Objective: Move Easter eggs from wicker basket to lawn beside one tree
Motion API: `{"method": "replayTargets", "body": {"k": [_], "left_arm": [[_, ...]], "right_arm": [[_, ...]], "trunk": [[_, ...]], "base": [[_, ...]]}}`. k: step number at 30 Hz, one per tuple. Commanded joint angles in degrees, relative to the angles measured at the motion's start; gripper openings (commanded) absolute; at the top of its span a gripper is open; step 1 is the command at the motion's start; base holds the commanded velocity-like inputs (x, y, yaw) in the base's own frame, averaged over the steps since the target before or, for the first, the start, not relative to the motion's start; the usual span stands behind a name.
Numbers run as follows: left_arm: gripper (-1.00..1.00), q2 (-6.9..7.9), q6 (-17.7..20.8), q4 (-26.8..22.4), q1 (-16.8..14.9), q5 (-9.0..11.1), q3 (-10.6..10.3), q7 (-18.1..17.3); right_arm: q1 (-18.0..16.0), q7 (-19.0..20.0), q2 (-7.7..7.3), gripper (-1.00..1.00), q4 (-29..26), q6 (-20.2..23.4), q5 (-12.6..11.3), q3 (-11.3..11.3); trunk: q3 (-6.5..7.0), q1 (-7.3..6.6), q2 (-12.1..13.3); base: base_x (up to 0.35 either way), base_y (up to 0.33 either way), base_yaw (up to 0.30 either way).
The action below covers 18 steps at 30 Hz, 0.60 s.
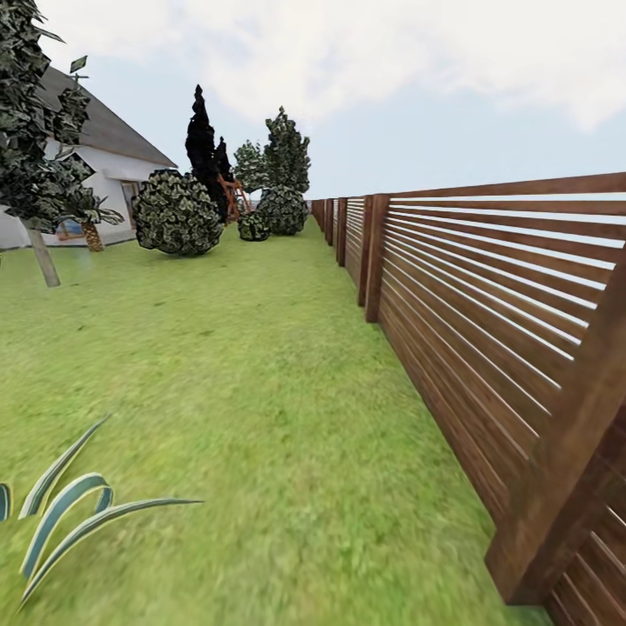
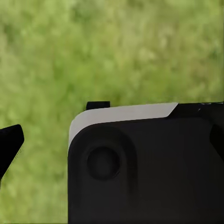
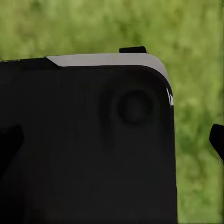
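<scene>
Lawn (image 1: pixel 243 382) runs ahead beside the slat fence (image 1: pixel 487 348); a pale-trunked tree (image 1: pixel 39 252) stands far left. Basket and eggs not seen, so location unknown.

Wrist views: blurred grass beyond the fingers, with the robot's dark base (image 2: pixel 144 168) below. Finger state: cannot tell.

Judgement: transit step. Turn away from the fence, scan for the basket, arms tucked.

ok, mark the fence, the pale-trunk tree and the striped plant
fence (image 1: pixel 487 348), head view, slat panel.
tree (image 1: pixel 42 252), head view, pale trunk.
striped plant (image 1: pixel 65 509), head view, arched leaf.
</scene>
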Motion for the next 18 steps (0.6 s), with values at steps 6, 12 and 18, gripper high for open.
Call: {"method": "replayTargets", "body": {"k": [6,12,18], "left_arm": [[1.00,0.00,-0.2,0.0,0.0,0.0,0.0,0.0],[1.00,0.00,-0.5,0.0,0.0,-0.1,0.0,0.0],[1.00,0.00,-0.7,0.0,0.0,-0.1,0.0,0.0]], "right_arm": [[0.0,0.0,0.02,1.00,0.0,-0.2,-0.1,-0.4],[0.0,0.0,0.02,1.00,0.0,-0.2,-0.1,-0.4],[0.0,0.0,0.02,1.00,0.0,-0.2,-0.1,-0.4]], "trunk": [[-0.05,0.03,0.0],[-0.05,0.03,0.0],[-0.05,0.03,0.0]], "base": [[0.319,-0.006,0.018],[0.320,-0.001,0.003],[0.320,0.000,0.001]]}}
